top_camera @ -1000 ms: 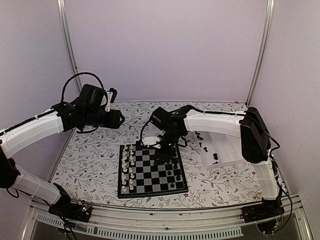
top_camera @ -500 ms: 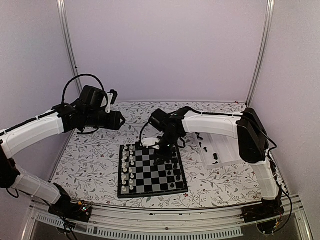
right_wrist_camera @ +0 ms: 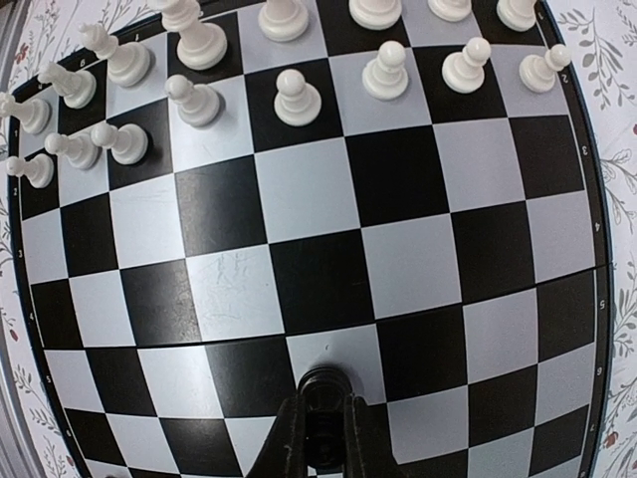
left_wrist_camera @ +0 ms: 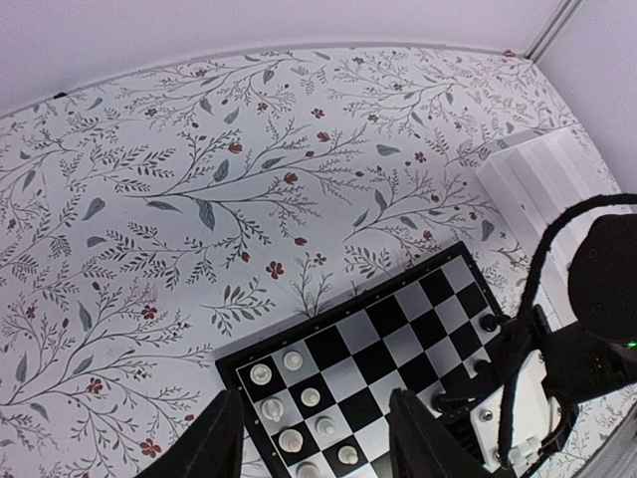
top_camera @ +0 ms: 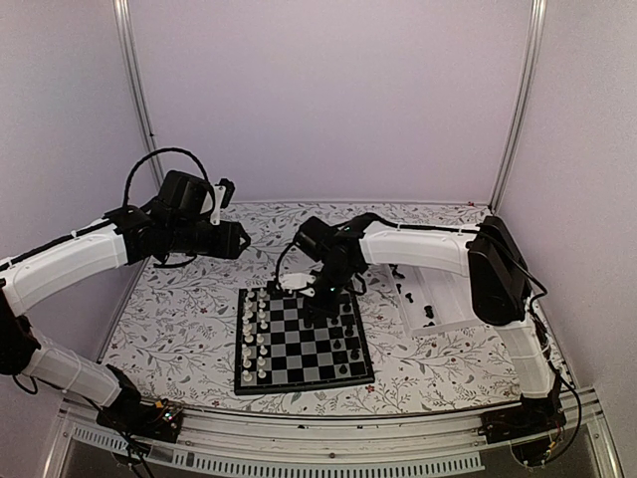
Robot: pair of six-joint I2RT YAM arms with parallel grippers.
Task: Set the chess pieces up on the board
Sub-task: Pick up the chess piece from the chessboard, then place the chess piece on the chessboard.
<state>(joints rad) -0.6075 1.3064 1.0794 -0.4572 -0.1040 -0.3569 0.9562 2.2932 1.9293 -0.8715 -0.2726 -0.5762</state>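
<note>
The board (top_camera: 299,344) lies in the middle of the table, also seen in the right wrist view (right_wrist_camera: 318,179) and the left wrist view (left_wrist_camera: 368,344). My right gripper (right_wrist_camera: 324,403) is low over the board's far right part (top_camera: 320,299), shut on a black chess piece (right_wrist_camera: 324,383) that stands on a white square. A few black chess pieces (top_camera: 339,345) stand along the board's right side. My left gripper (left_wrist_camera: 317,438) hangs open and empty above the table, left of the board (top_camera: 239,237).
White chessmen (top_camera: 254,329) fill two columns on the board's left side (right_wrist_camera: 289,95). A white ridged tray (top_camera: 443,294) to the right of the board holds loose black pieces (top_camera: 428,312). The table wears a flowered cloth (top_camera: 189,319).
My right gripper's fingers have closed in on the black piece, and the arm has edged slightly left. The left arm has stayed still.
</note>
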